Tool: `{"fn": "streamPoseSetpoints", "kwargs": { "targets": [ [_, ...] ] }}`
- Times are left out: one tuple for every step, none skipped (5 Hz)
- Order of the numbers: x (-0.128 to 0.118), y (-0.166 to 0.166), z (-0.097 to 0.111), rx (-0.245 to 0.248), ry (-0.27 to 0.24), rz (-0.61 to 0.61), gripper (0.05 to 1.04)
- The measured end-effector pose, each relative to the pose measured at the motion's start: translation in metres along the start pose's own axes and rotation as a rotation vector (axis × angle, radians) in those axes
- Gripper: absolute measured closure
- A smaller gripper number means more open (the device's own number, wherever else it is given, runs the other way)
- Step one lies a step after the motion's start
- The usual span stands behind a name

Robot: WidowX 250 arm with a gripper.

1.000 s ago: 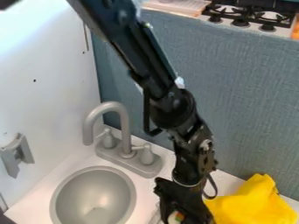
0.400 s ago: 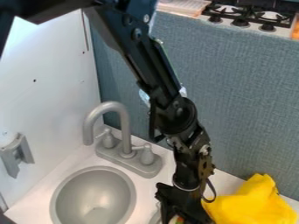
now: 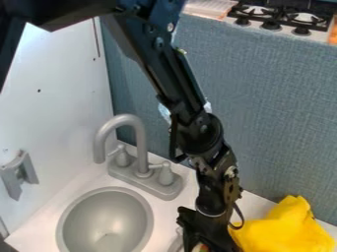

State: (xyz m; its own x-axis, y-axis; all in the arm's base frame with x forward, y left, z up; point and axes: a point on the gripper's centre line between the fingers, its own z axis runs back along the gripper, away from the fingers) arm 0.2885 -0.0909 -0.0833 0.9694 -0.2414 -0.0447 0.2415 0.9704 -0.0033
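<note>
Yellow crumpled cloth (image 3: 283, 230) lies on white tabletop (image 3: 253, 204), lower right of view, just beside the black gripper (image 3: 207, 232). Gripper hangs down at bottom edge; cannot tell if clenched or released. Small multicolored item (image 3: 203, 248), partly hidden, right at gripper's lower end; cannot tell if grasped. Curved gray piece (image 3: 176, 242) near it, left side. Gray sink (image 3: 105, 221) set in tabletop farther left, gray faucet (image 3: 140, 142) behind it. Gray bracket (image 3: 19, 174) on white wall (image 3: 56, 118). Stove (image 3: 286, 22) top right, beyond blue-gray panel (image 3: 270, 103).
</note>
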Motion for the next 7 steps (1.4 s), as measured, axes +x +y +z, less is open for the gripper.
{"fn": "streamPoseSetpoints", "kwargs": {
  "targets": [
    [0.005,-0.002,0.001,-0.009,0.023,-0.006,0.225],
    [0.003,-0.004,0.000,-0.025,0.030,0.038,0.075],
    [-0.009,-0.005,-0.001,-0.026,0.059,0.093,0.080],
    [-0.014,-0.005,0.025,-0.024,0.052,0.132,0.083],
    [-0.042,-0.014,0.060,0.034,0.088,0.158,0.083],
    [-0.076,-0.007,0.085,0.079,0.148,0.147,0.083],
    [-0.101,0.013,0.107,0.083,0.082,0.161,0.083]
  ]
}}
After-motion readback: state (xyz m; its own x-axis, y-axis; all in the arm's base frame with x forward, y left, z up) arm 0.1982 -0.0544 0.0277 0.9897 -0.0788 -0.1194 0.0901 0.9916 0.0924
